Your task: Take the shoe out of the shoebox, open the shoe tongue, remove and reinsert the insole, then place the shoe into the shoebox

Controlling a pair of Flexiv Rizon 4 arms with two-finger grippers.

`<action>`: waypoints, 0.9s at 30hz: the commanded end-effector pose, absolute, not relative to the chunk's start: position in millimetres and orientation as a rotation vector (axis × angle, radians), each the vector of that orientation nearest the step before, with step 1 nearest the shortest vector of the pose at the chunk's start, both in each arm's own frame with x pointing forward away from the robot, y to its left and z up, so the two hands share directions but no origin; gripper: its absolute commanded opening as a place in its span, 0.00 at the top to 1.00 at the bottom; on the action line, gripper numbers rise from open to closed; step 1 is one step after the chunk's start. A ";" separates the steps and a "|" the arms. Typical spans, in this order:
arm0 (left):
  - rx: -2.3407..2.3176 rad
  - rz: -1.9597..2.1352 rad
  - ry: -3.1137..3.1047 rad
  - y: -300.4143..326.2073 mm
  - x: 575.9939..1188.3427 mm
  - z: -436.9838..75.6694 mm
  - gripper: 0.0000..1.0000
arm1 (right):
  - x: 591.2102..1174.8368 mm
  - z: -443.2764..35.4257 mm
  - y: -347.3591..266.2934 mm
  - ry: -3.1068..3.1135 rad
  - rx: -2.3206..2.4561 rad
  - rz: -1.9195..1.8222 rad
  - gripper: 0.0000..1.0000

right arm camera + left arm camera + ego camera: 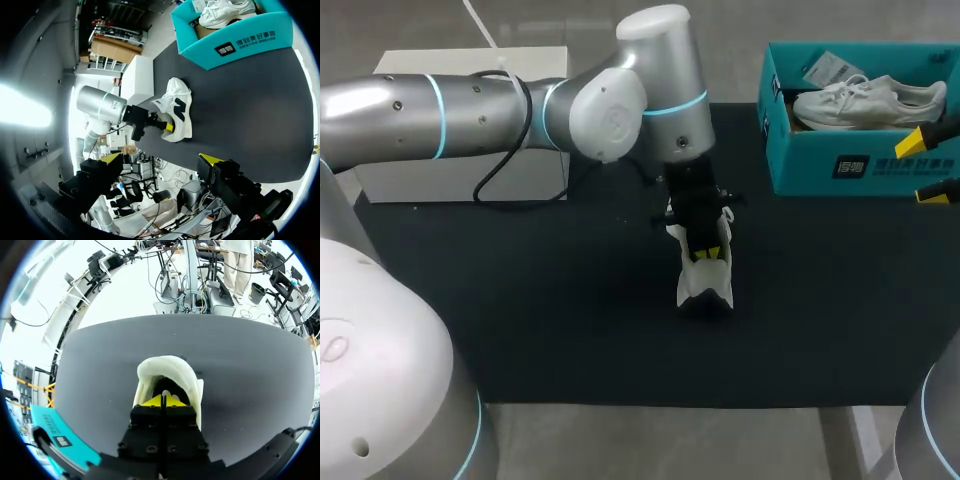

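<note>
The left gripper, tips together, sits inside the shoe; the right gripper stands apart, empty. The shoe seems light and soft, so its firmer heel is likely the best hold.

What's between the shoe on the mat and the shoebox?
Nothing: only bare black mat lies between the shoe and the shoebox. The head view shows it, and the right wrist view agrees.
</note>
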State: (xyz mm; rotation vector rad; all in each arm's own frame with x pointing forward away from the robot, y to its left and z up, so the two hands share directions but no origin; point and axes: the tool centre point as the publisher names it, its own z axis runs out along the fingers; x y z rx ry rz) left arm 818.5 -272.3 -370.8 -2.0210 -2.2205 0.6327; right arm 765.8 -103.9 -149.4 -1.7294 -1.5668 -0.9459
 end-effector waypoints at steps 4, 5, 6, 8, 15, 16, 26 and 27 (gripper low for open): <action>-2.112 0.477 -2.275 -269.5 822.1 -376.8 1.00 | 765.9 -149.5 -103.6 -1.567 -1.732 -0.943 0.00; -2.134 0.447 -2.266 -268.4 822.3 -378.1 1.00 | 765.9 -149.5 -103.6 -1.567 -1.732 -0.943 0.00; -2.148 0.426 -2.266 -267.7 822.5 -379.7 1.00 | 765.9 -149.5 -103.6 -1.567 -1.732 -0.943 0.00; -2.155 0.467 -2.247 -267.9 822.3 -381.7 1.00 | 765.9 -149.5 -103.6 -1.567 -1.732 -0.943 0.00; -2.140 0.502 -2.183 -272.8 817.2 -408.7 1.00 | 765.9 -149.5 -103.6 -1.567 -1.732 -0.943 0.00; -2.146 0.476 -2.180 -273.1 817.2 -413.0 1.00 | 765.9 -149.5 -103.6 -1.567 -1.732 -0.943 0.00; -2.146 0.476 -2.219 -276.1 823.5 -419.9 1.00 | 765.9 -149.5 -103.6 -1.567 -1.732 -0.943 0.00; -2.159 0.469 -2.231 -275.9 824.5 -415.3 1.00 | 765.9 -149.5 -103.6 -1.567 -1.732 -0.943 0.00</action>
